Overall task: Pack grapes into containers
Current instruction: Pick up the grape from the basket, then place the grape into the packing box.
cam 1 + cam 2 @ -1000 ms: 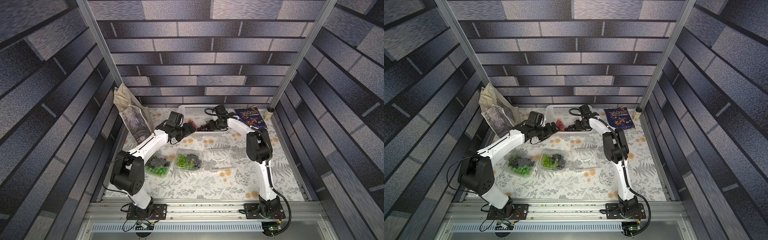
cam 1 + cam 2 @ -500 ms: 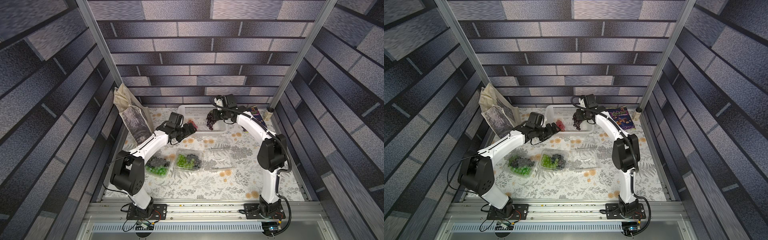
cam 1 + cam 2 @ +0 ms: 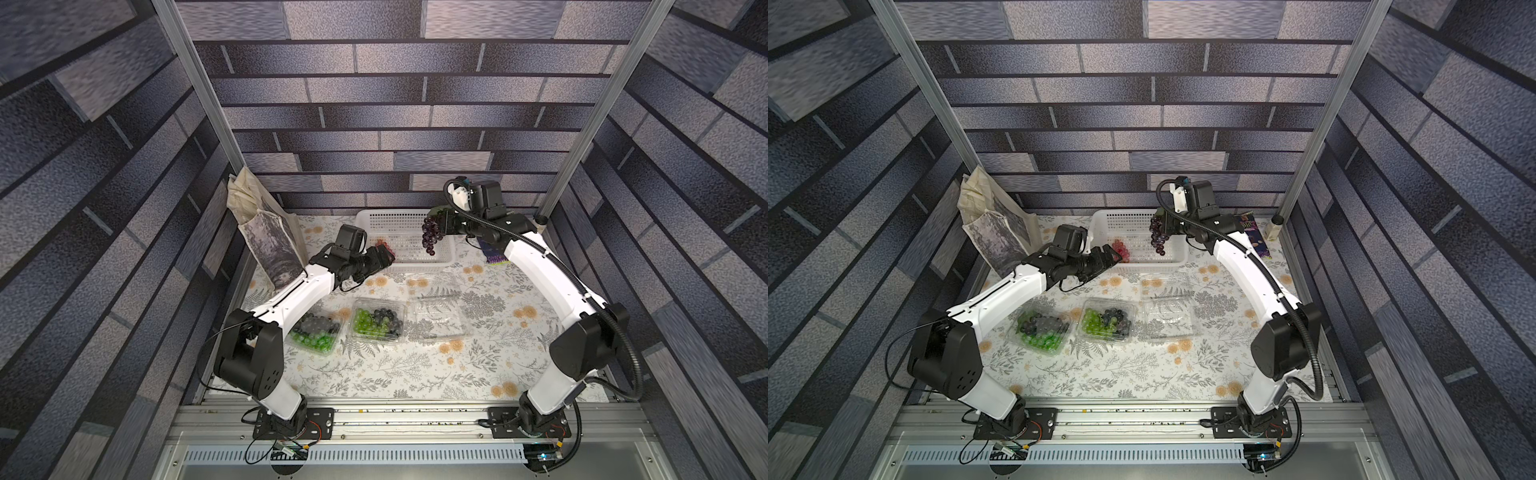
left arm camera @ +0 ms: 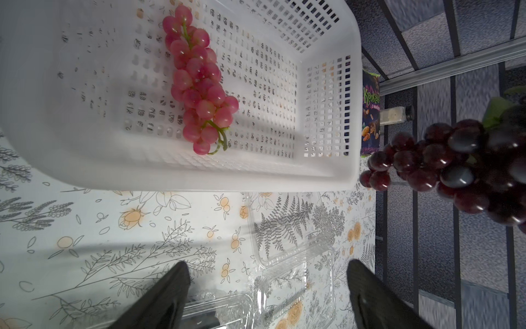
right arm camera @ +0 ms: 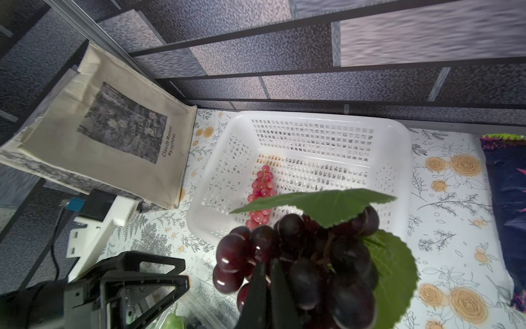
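Right gripper (image 3: 448,222) has come up out of the white basket (image 3: 409,262) over the last second. The dark purple bunch (image 3: 431,235) now hangs clear above the basket's right end, upper centre in both top views.

Right wrist view: fingers (image 5: 254,296) are pressed together on the stem under the leaf, and the bunch dangles free. I'd call the pick done; the carry is next.

Likely target is the empty clamshell (image 3: 440,318), mid-frame to the right of the two filled clamshells (image 3: 378,322). Its lid looks open.

Left gripper (image 3: 384,258) hasn't moved. Its fingers are spread and empty, at the basket's left edge by the red bunch (image 4: 199,85), the only bunch left in the basket.

Risk: the bunch hangs loose, so it may swing over that thin tray.
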Robot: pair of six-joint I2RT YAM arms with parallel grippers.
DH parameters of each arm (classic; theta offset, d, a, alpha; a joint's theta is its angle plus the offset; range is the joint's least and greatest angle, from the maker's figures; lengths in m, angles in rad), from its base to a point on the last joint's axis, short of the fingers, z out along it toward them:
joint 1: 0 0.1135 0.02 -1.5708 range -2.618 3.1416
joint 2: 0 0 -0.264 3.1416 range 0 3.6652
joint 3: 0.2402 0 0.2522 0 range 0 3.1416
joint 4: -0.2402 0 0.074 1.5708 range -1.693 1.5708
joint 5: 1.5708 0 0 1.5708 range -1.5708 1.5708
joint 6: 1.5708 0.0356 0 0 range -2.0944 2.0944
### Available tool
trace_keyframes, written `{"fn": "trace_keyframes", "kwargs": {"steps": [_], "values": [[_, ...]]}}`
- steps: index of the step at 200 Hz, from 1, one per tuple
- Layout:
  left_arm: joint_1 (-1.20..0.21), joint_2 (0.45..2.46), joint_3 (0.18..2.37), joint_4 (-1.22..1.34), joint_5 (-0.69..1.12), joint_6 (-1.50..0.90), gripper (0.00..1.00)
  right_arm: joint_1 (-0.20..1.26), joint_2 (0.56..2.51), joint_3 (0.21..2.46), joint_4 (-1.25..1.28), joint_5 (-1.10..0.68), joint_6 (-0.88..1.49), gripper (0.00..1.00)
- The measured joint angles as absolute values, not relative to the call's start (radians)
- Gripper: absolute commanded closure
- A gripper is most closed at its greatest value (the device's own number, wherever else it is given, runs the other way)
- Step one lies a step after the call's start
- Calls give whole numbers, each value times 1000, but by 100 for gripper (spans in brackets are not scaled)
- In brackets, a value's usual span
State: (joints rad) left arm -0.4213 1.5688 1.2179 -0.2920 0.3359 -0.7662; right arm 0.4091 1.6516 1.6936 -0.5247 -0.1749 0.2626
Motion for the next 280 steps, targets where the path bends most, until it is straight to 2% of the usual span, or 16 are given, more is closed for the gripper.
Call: {"fn": "trace_keyframes", "kwargs": {"steps": [59,116,207,280], "values": [[-498,1469,1154,-291,308,-767,11,443,1338,1339,-490,-168,338,100],[-562,1400,1069,-282,261,-777,11,551,1187,1055,-447,-123,414,100],[-621,1356,1010,-249,214,-793,10,634,1123,845,-332,-64,520,100],[-629,1340,980,-246,204,-794,10,662,1122,781,-256,-52,564,100]]}}
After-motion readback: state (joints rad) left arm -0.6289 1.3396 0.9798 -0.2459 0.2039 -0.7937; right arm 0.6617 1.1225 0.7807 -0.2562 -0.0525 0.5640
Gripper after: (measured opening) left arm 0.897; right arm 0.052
